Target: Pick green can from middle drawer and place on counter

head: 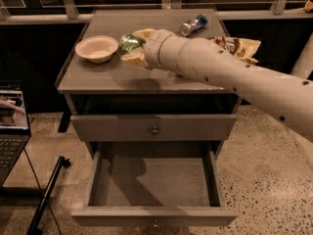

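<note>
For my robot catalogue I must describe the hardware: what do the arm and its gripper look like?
The arm is a thick, smooth, cream-white tube with small dark round dots along it. The gripper, above the flat grey counter, has pale yellowish fingers around the shiny green can. No cables show.

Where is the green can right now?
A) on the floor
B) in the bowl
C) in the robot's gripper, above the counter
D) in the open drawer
C: the gripper grips the green can just above the counter, beside the bowl.
</note>
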`<state>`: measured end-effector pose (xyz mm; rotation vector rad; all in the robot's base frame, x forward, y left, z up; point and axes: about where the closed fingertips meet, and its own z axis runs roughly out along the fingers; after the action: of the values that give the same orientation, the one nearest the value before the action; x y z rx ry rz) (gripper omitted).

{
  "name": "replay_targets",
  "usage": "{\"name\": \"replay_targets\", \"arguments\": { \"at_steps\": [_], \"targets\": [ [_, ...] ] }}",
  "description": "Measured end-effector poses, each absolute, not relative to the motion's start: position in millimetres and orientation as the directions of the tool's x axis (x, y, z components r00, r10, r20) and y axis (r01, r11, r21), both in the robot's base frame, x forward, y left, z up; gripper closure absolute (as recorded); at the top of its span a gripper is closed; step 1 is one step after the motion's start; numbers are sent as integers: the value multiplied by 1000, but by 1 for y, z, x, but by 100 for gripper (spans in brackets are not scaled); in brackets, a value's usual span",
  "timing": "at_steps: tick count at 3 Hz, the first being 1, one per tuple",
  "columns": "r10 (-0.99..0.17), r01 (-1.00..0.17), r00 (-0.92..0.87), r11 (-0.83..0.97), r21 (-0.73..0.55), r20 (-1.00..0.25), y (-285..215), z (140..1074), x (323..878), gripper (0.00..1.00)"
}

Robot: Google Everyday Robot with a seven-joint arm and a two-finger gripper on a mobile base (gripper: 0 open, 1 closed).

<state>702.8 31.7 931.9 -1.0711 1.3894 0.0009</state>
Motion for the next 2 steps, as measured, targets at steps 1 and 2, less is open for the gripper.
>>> {"name": "replay_targets", "arguments": {
  "at_steps": [1,2],
  "targets": [
    [-584,-576,234,561,-595,-777,20,928,727,100],
    [-605,-569,208,565,-598,-768,6,930,742,100]
  ]
}}
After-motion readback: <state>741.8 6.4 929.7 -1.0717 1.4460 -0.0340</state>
